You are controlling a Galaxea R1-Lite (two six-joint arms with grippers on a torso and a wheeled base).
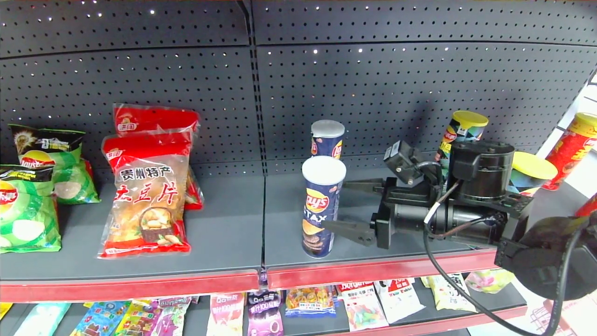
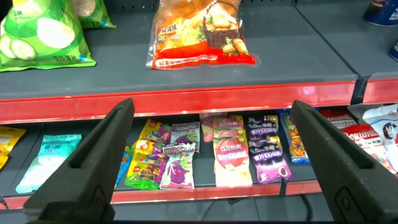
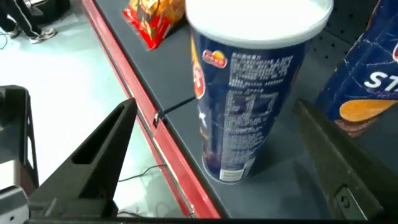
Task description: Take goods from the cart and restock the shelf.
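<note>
Blue chip can (image 1: 323,205) stands upright near the front edge of the shelf (image 1: 224,233), its base just left of the right hand (image 1: 334,204), the nearer one. In the left wrist view, the left hand (image 2: 205,165) gapes wide below the shelf, well apart. In the right wrist view, the can's long axis rises between spread fingers (image 3: 93,162), touching neither.

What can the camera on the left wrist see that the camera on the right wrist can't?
Left wrist view adds: green chip bags, rows of colourful candy packets on the lower shelf, and the open left gripper, holding nothing.
Right wrist view adds: a blue chip can with a white lid, standing inside the open right gripper, a second blue can behind it, and the pale floor.
Shared: the upper shelf with its red front edge, and the red potato-chip bag on it.
</note>
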